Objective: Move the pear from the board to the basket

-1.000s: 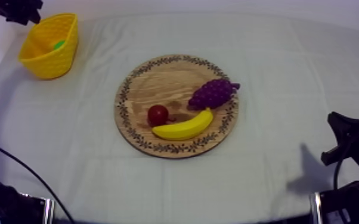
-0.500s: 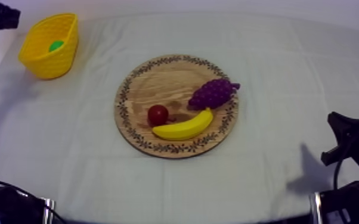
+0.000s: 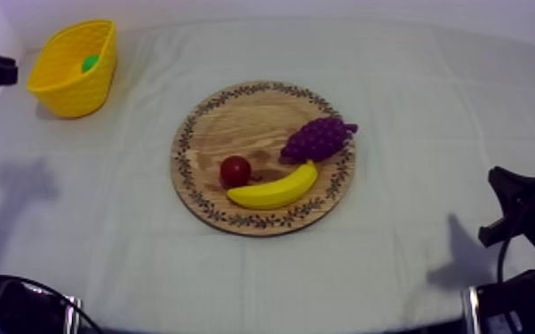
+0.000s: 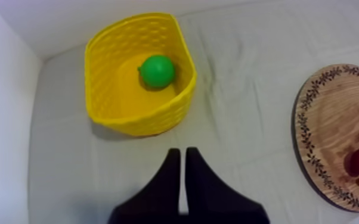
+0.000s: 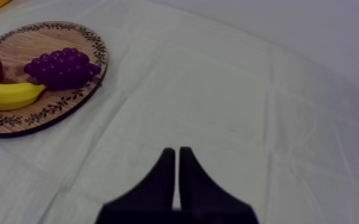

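- Pear (image 4: pixel 158 70) lies down inside the yellow basket (image 4: pixel 107 89), on its floor near one wall, the same spot as a second ago.
- Here's the change: the left gripper (image 4: pixel 182 152) has drawn back! A second ago it hung at the basket's rim; now it sits off beside the basket, with bare cloth of the counter (image 3: pixel 413 107) between the two.
- Its jaws are pressed together on nothing, a narrow black wedge pointing toward the basket.
- Wooden board (image 3: pixel 227 124) lies well apart from the basket and hasn't budged.
- It carries the bunch of grapes (image 3: pixel 317 139), the small red fruit (image 3: pixel 235 170) and the banana (image 3: pixel 274 189), with the red fruit right against the banana.
- Right gripper (image 5: pixel 176 152) is parked far from the basket, beyond the board, just where it was. Its jaws are closed together and empty.
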`<action>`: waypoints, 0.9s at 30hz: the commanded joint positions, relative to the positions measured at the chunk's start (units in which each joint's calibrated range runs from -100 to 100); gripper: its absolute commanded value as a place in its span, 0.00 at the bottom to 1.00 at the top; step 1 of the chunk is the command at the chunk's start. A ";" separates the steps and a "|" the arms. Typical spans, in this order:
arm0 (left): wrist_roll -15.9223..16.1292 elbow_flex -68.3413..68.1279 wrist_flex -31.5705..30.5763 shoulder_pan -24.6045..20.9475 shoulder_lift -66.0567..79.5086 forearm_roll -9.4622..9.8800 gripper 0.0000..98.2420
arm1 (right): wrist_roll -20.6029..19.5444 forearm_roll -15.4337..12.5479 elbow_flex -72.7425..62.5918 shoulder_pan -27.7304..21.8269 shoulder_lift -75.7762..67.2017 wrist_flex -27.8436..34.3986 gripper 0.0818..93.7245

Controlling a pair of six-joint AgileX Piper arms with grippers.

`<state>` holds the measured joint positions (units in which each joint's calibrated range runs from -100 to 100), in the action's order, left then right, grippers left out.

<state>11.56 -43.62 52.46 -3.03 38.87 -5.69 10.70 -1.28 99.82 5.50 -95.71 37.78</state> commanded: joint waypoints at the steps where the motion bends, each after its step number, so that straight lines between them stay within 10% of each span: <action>1: -1.22 -9.82 -3.46 0.04 10.07 0.38 0.00 | 0.03 -0.01 -0.05 0.01 -0.04 0.04 0.00; 13: -11.25 -39.20 -13.47 0.08 39.40 5.85 0.00 | 0.02 -0.01 -0.05 0.01 -0.04 0.04 0.00; 27: -19.10 -51.65 -8.74 -0.61 60.11 10.36 0.00 | 0.02 -0.01 -0.05 0.01 -0.04 0.04 0.00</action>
<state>-7.31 -95.15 43.46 -3.66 97.63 4.67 10.73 -1.28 99.82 5.50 -95.71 37.78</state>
